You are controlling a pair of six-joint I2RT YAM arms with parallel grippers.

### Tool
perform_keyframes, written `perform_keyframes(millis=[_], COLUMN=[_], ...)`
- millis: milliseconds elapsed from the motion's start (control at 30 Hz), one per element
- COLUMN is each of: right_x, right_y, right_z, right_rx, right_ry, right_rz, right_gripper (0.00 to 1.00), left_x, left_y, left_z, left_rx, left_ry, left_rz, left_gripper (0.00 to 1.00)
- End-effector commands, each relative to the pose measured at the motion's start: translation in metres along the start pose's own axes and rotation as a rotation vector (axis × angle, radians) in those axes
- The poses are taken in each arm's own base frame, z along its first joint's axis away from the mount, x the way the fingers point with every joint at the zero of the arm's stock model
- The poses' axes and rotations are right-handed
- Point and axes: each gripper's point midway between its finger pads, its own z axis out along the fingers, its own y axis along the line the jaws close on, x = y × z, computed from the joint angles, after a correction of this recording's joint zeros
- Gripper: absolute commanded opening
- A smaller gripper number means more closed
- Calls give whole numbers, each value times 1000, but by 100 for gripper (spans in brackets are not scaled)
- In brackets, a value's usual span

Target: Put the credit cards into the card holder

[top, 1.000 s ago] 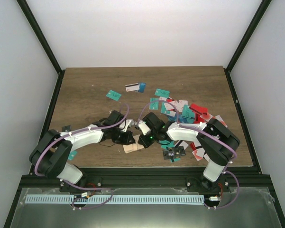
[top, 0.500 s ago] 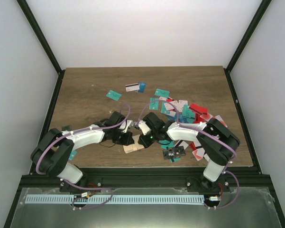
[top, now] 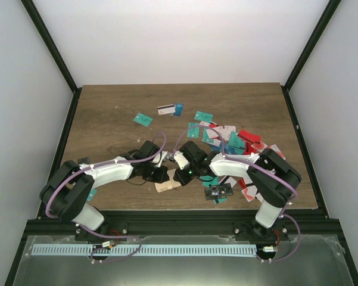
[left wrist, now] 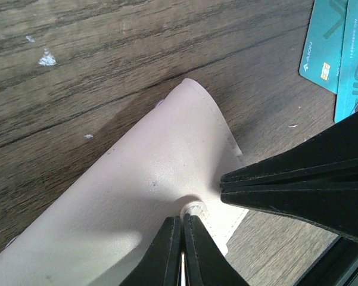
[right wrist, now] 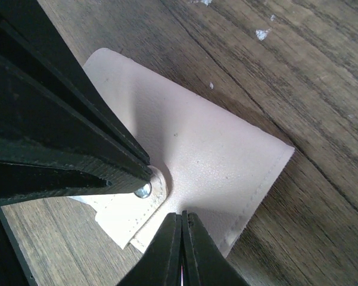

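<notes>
**Two Arms Close In on Card Holder, Cards Not Yet Loaded**

At the near middle of the wooden table, the tan card holder lies flat with both arms bent inward over it; the left gripper comes in from the left, its fingers pressed together on the holder's snap tab; the right gripper meets it from the right, fingers likewise narrowed to a slit and nipping the stitched edge close to the metal snap stud; the two sets of tips stand almost touching. The paired pinch reads as an effort to part the flap from the body, one arm anchoring while the other lifts, since a single gripper would likely just drag the soft wallet; whether each grips only one layer cannot be told. The credit cards lie scattered over the right and far side, with two teal cards just beyond the holder; none appears to be inside, so the loading looks barely begun.
</notes>
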Motion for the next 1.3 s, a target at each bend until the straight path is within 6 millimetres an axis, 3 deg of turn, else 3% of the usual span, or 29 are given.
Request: perform_keyframes(millis=[0,1267], right_x=[38,45], right_y=[-11,-13], right_z=[11,14], right_rx=[22,21], right_ry=[120,136], right_rz=[35,44], right_gripper=[5,4], left_x=[-9,10], left_y=[2,11], left_z=[-8,-4], left_rx=[-43,-125], left_ry=[-38,2], left_rz=[0,-13], left_gripper=[4,4])
